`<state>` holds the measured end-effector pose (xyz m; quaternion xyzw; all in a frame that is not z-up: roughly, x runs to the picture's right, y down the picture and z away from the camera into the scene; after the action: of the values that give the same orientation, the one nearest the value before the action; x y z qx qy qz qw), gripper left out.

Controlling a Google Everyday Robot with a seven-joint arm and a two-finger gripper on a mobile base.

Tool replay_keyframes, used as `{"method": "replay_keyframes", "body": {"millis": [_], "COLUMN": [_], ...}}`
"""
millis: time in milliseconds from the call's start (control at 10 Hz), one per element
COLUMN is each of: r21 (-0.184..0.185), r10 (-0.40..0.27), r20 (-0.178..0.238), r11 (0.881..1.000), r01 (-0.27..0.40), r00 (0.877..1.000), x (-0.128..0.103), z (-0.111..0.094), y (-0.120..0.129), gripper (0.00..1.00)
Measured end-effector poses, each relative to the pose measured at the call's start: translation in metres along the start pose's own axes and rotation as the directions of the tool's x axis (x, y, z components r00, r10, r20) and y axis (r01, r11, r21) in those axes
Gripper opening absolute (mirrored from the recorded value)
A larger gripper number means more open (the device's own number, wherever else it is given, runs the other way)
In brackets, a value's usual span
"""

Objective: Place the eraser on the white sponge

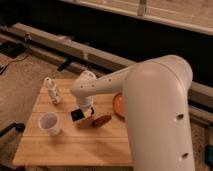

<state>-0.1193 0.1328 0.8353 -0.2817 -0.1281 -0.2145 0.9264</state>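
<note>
- Floor (20,75): speckled grey-brown carpet, seen to the left of and behind the table; some dark gear (10,48) lies on it at far left.
- Back wall (115,30): a wide dark band across the room, with a lit pale strip above it at upper right.
- My arm (155,115): white and thick, filling the right side, then narrowing as it reaches left over the table.
- Rail (75,47): a long pale ledge running diagonally along the foot of the dark wall.
- Table (75,145): light wooden planks, square-cornered, standing on the carpet.
- Orange dish (119,105): at the right of the table, partly hidden by my arm.
- White cup (50,123): upright and open-mouthed, front left.
- White knobbly figure (52,90): upright, at the back left corner.
- Brown oblong thing (102,120): lying flat, near the dish.
- Eraser (76,115): black block near the table's middle, between cup and brown oblong, right at my gripper's tip.
- Gripper (84,111): pointing down over mid-table, just above the eraser; whether it grasps the eraser I cannot tell.
</note>
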Motion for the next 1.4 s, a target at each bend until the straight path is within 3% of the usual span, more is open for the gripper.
{"method": "replay_keyframes", "body": {"millis": [400, 700, 1400], "r21": [0.025, 0.015, 0.016], "r10": [0.006, -0.015, -0.013], "r20": [-0.004, -0.016, -0.059], "r11": [1.0, 1.0, 1.0], "r01": [-0.006, 0.015, 0.014], "r00": [1.0, 1.0, 0.998], "x": [0.009, 0.001, 0.016], "z": [0.004, 0.012, 0.021], "y": [-0.022, -0.032, -0.045], "gripper": [0.0, 0.0, 0.01]}}
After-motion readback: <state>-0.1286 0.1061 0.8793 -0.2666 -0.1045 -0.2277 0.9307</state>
